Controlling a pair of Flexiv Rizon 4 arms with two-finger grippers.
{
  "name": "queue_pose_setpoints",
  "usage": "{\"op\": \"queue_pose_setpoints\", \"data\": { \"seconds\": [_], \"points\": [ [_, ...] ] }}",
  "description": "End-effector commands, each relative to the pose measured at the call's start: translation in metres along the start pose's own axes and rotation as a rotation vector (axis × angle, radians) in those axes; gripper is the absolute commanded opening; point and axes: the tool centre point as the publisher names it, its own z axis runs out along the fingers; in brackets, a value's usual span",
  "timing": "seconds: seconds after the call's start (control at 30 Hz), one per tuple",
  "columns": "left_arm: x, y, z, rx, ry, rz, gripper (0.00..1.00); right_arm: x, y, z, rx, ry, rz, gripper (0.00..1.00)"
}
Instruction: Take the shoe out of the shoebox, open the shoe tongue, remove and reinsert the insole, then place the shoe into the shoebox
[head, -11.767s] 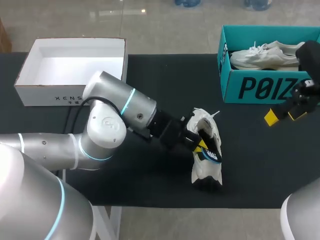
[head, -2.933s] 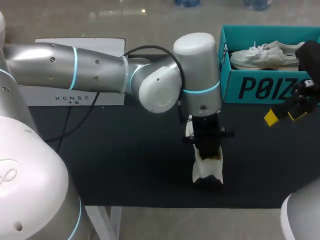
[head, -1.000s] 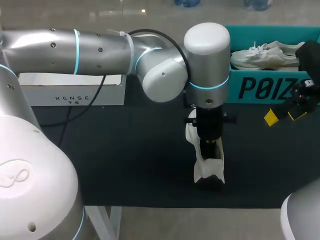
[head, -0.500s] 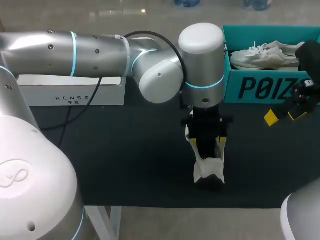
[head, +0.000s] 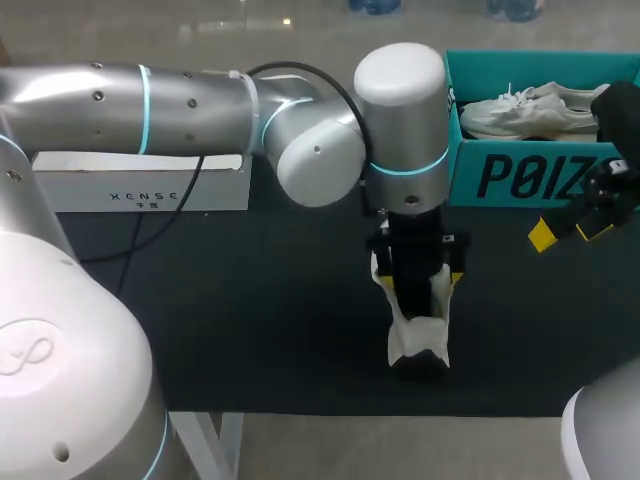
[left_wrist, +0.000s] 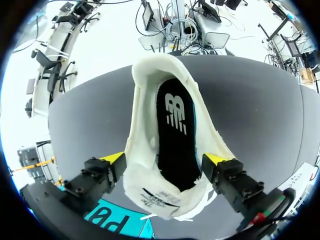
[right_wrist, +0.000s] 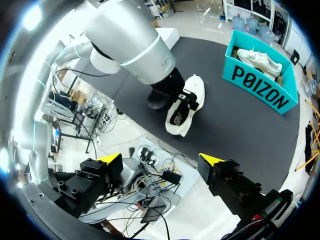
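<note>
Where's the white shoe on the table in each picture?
Head view: shoe on the black table, under the left gripper.
Left wrist view: shoe close up, right at that gripper.
Right wrist view: shoe far ahead, beside the left arm.
Shared landmark: teal shoebox.

Far left corner of the dark desk (head: 250, 340): a white cardboard box (head: 140, 185), its printed front wall toward me. Far right corner: a second pale sneaker (head: 530, 112) with white laces lies inside the teal shoebox (head: 520, 178), seen from my head view.
</note>
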Motion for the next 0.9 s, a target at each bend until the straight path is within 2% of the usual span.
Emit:
{"op": "queue_pose_setpoints", "data": {
  "seconds": [0.03,0.2,0.4,0.57,0.7,0.77,0.8,0.9],
  "points": [
    [0.003,0.000,-0.010,-0.009,-0.003,0.001,1.00,0.000,0.004,0.000,0.008,0.000,0.001,1.00],
    [0.002,0.006,-0.026,-0.023,-0.023,-0.008,1.00,0.000,0.004,0.000,0.008,0.000,0.001,1.00],
    [0.001,0.014,-0.058,-0.057,-0.060,-0.019,1.00,0.000,0.004,0.000,0.008,0.000,0.001,1.00],
    [0.001,0.031,-0.084,-0.094,-0.100,-0.037,1.00,0.000,0.004,0.000,0.008,0.000,0.001,1.00],
    [0.000,0.042,-0.093,-0.104,-0.126,-0.057,1.00,0.000,0.004,0.000,0.008,0.000,0.001,1.00],
    [-0.002,0.046,-0.092,-0.092,-0.141,-0.067,0.17,0.000,0.004,0.000,0.008,0.000,0.001,1.00],
    [-0.003,0.049,-0.091,-0.089,-0.136,-0.078,0.00,0.000,0.004,0.000,0.008,0.000,0.001,1.00],
    [-0.006,0.056,-0.085,-0.086,-0.145,-0.088,0.00,0.000,0.004,0.000,0.008,0.000,0.001,1.00]
  ]
}}
